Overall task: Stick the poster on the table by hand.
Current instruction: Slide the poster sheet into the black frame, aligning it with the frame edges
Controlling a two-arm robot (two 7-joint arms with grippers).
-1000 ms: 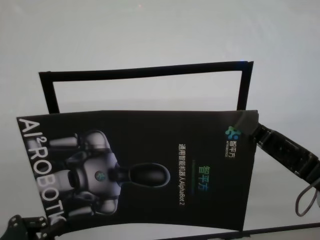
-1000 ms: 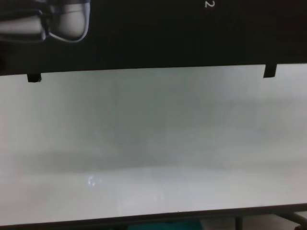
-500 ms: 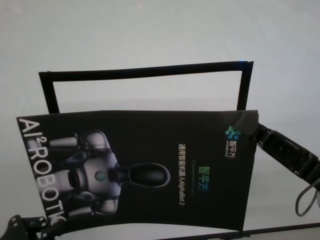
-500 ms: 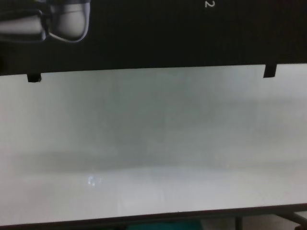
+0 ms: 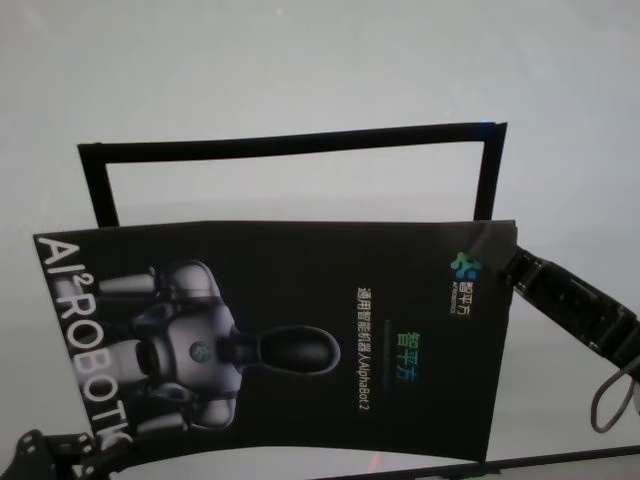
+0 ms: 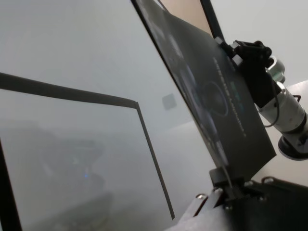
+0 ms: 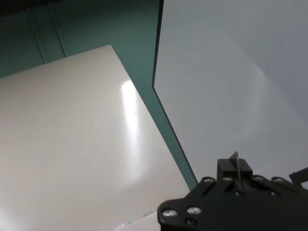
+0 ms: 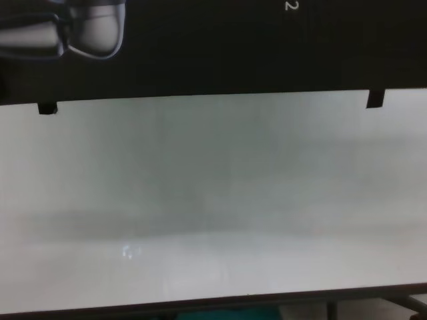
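1. The poster [image 5: 300, 340] hangs in the air above the table [image 5: 300, 60], stretched between the two grippers and tilted, with its robot picture and "AI² ROBOTIC" lettering facing up.
2. The left gripper [image 5: 95, 458] is at the poster's near left corner. In the left wrist view its jaws are clenched on the sheet's edge [image 6: 226, 185], which rises straight out from between them.
3. The right gripper [image 5: 508, 262] is at the poster's far right corner, next to the small logo, with its arm running off to the right. Seen from the left wrist, it [image 6: 236, 53] pinches the far edge of the sheet.
4. In the right wrist view a thin sliver of sheet [image 7: 236, 163] stands up from the closed jaws, with the table edge and floor beyond.
5. A tape outline [image 5: 290, 145] lies flat on the table beyond both grippers. It forms a rectangle's far side and two side legs, and the poster covers its near part.
6. In the chest view the poster's bottom edge [image 8: 213, 60] spans the top above bare table [image 8: 213, 200], with two small dark tabs [image 8: 47, 108] sticking below it.
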